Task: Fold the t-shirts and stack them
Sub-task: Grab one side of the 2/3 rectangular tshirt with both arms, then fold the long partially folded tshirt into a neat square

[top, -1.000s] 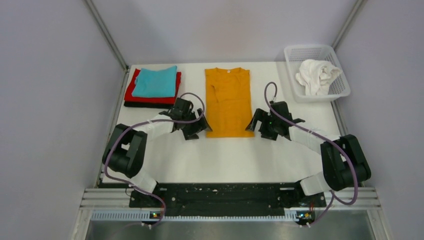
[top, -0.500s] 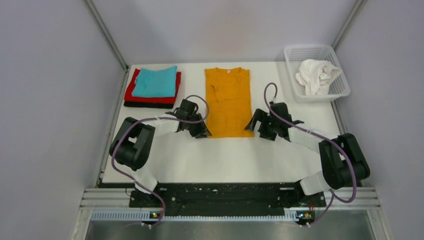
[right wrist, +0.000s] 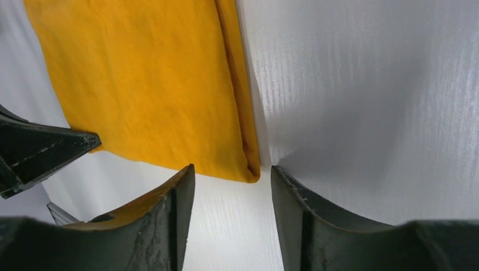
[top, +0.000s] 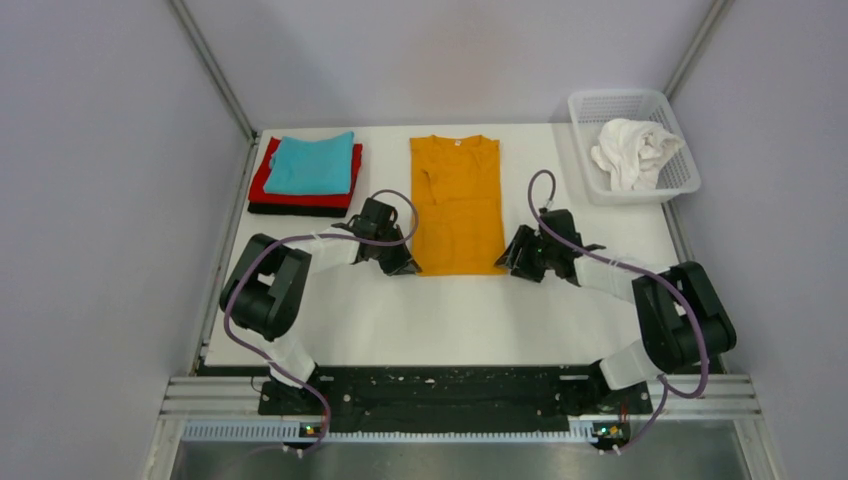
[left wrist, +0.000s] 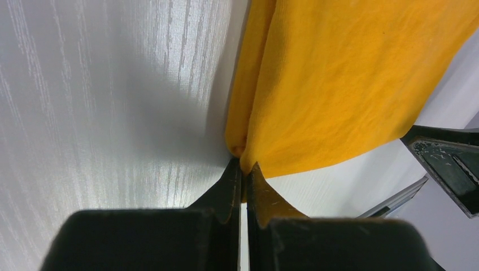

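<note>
1. a soft orange cotton t-shirt lies folded flat on the white textured table.
2. its near corner sits between the spread black fingers of the right gripper.

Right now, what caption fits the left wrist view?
Left claw shut on a near corner of the orange t-shirt lying on the white table.

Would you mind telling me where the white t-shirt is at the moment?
In the top view, the white t-shirt lies crumpled in the mesh basket at the far right, to the right of the orange t-shirt.
</note>
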